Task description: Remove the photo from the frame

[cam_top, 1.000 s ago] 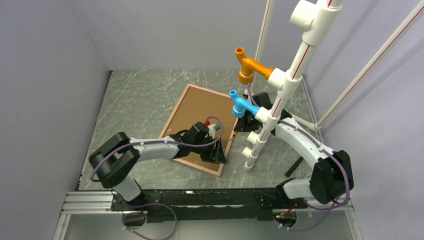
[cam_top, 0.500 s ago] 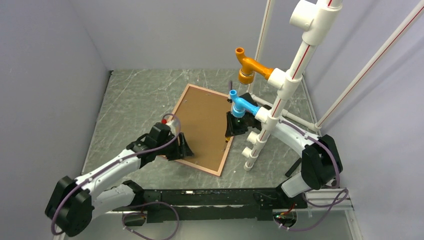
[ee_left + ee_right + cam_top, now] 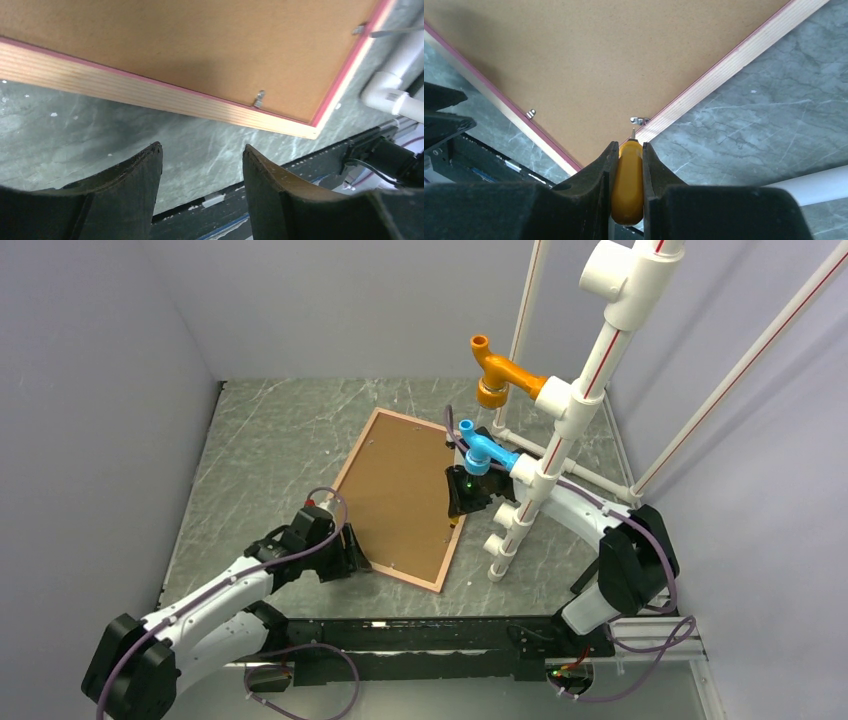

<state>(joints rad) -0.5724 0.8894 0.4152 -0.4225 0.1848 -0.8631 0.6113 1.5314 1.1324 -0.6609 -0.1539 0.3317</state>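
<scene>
Right fingers [image 3: 594, 185] are squeezed on a yellow tool [image 3: 627, 185], its thin tip right by a small clip [image 3: 639, 120]. Left fingers [image 3: 140, 190] are spread and hold nothing, just beside the frame [image 3: 150, 96]. It lies face down on the table [image 3: 270, 430], brown board [image 3: 200, 40] up, so I can't see the photo. I think the tip could slip off the clip and shove the frame, since nothing pins it.

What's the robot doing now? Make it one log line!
frame: back side up | left jaws: open, beside frame | right jaws: shut on yellow tool, tip by clip
</scene>
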